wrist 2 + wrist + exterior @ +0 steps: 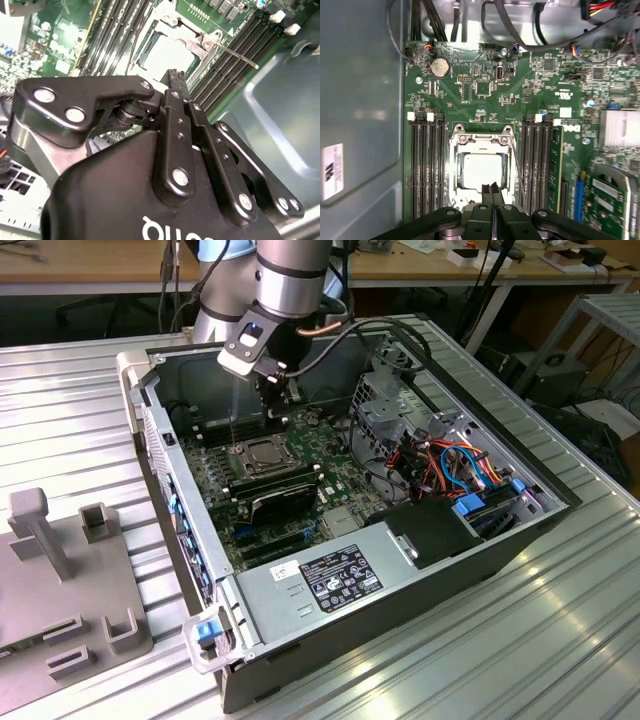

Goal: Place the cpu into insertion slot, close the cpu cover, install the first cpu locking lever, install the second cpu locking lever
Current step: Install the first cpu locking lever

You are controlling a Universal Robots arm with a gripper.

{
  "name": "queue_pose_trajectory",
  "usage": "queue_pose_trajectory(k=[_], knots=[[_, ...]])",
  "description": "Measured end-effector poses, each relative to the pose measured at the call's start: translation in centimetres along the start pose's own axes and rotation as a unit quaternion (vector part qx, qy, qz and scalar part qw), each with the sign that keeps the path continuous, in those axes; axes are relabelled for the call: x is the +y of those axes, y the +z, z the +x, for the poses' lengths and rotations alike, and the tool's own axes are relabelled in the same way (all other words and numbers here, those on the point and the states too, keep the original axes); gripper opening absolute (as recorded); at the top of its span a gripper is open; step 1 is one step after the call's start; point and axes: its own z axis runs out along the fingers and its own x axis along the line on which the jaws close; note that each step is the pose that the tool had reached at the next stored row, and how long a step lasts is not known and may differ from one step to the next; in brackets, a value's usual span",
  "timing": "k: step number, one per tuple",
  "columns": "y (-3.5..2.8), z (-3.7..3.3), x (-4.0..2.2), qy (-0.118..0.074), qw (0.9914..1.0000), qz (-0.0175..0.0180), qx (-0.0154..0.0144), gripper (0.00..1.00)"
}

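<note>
The cpu [482, 170] is seen lying flat in its slot, and the cover [480, 141] looks shut down around it. The gripper [492, 189] is held just over the cpu's edge, fingers pressed together on nothing. A thin lever [235, 52] is left free; in the exterior view it is seen at about 9 o'clock from the gripper, standing from 12 to 6.

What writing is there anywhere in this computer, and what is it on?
Black label on the power supply: print too small to read.
White sticker on the case wall: too small to read.
White lettering on the end effector: cut off, unreadable.
Motherboard markings: too small to read.
</note>
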Motion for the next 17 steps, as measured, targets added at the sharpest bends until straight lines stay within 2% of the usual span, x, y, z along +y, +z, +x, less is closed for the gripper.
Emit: queue_pose_trajectory(k=[2, 7, 11, 16, 17], knots=[[-0.78, -0.03, -0.01, 0.0, 1.0, 0.0001, -0.001, 0.11], [-0.87, -0.03, -0.01, -0.002, 1.0, 0.0, -0.0014, 0.11], [-0.87, -0.03, 0.02, -0.029, 0.99957, -0.0011, -0.0018, 0.11], [-0.86, -0.03, 0.02, -0.067, 0.99777, -0.0026, -0.0022, 0.11], [-0.87, -0.03, 0.02, -0.067, 0.99773, -0.0026, -0.0023, 0.11]])
